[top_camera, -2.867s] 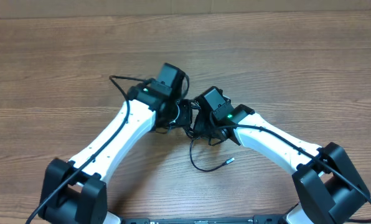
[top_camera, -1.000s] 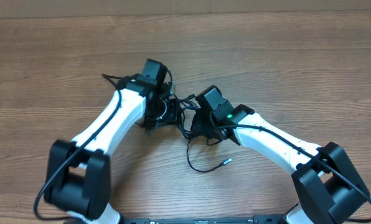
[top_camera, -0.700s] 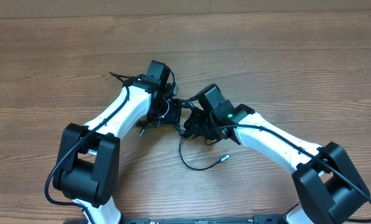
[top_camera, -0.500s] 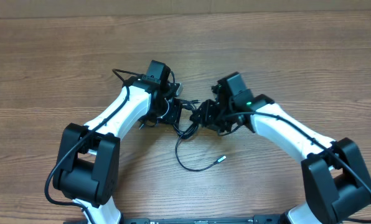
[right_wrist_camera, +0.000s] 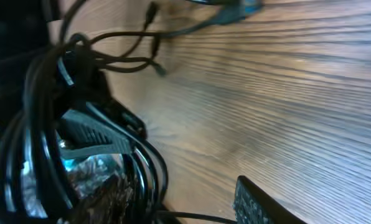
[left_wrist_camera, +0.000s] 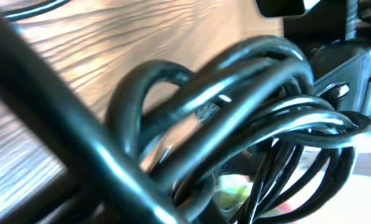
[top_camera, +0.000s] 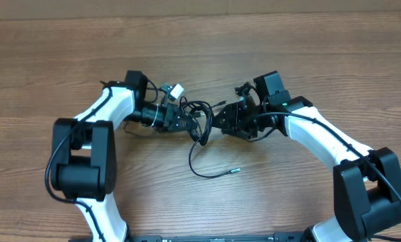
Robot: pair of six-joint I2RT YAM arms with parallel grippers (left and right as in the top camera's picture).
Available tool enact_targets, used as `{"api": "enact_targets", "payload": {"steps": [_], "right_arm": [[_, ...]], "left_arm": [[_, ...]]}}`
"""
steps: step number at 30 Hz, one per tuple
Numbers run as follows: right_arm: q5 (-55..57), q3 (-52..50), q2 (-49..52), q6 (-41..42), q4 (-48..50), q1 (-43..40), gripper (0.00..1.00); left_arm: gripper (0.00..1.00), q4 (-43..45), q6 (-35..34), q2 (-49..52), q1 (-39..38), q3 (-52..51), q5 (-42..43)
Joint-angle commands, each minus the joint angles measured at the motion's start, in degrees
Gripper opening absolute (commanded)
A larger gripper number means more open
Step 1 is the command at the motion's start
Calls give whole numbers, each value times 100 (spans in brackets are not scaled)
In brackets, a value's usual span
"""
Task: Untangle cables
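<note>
gripping the tangled cables [top_camera: 199, 128] at frame centre, left gripper [top_camera: 180, 119] clamped tight on them, right gripper [top_camera: 222, 121] just beside, jaws parted, clamping nothing

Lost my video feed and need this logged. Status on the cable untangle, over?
Left gripper shut on the cables, tangle bunched between both grippers. Right gripper looks open beside it. Silvery tip lies loose. Nothing seen blocking.

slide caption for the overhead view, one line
The left gripper shut on the tangled cables, the right gripper close beside them, one silver-tipped end trailing loose across the wooden table.
</note>
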Motion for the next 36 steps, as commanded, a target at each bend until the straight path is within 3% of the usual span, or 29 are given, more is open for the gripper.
{"api": "enact_targets", "payload": {"steps": [1,7,9,12,19,36], "right_arm": [[-450,101,-144,-157,48,22,53],[-778,101,-144,-719,-177,-125,54],[-852,101,-144,-713,-229,-313,48],[-1991,98,-144,-1058,-168,-688,49],[-1569,94,-144,-695,214,-380,47],[-780,94,-144,219,1082,339,45]], "left_arm": [[6,-13,221,382,11,-59,1421],[6,-28,210,409,149,-57,1790],[6,-48,214,409,247,-57,1786],[5,-44,221,409,282,-57,1561],[5,160,562,409,271,-59,1572],[5,151,557,409,267,-59,1572]]}}
